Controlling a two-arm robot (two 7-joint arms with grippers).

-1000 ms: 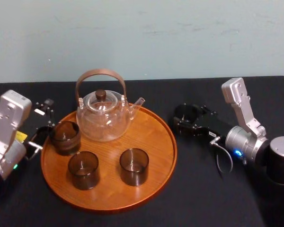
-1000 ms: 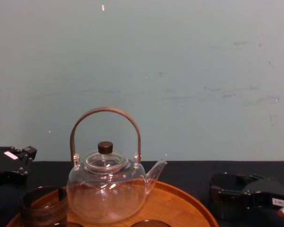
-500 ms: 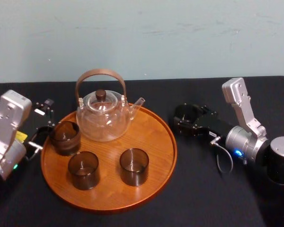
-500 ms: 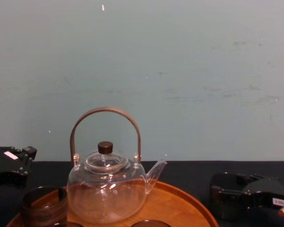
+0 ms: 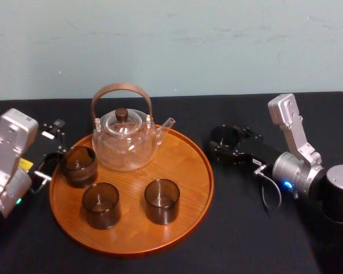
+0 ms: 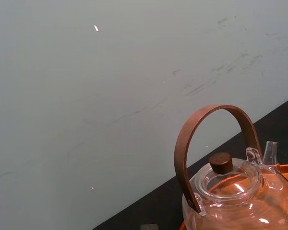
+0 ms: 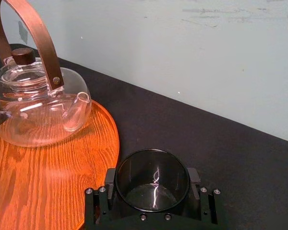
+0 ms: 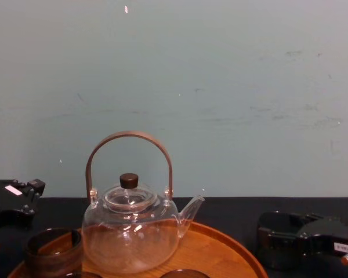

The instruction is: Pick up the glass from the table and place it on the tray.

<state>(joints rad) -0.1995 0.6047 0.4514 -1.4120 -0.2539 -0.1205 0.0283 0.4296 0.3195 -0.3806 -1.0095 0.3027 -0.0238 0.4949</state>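
The right gripper lies low on the table, and its two fingers are closed on the sides of the dark glass, which stands upright on the black cloth. Just beside this gripper, on its left, is the raised rim of the tray, close but not touching. Past the rim stands the teapot, its spout pointing toward the gripper, and nearer the robot three other glasses. The left gripper hangs above the table at the tray's left edge, its fingers shut, beside one of those glasses.
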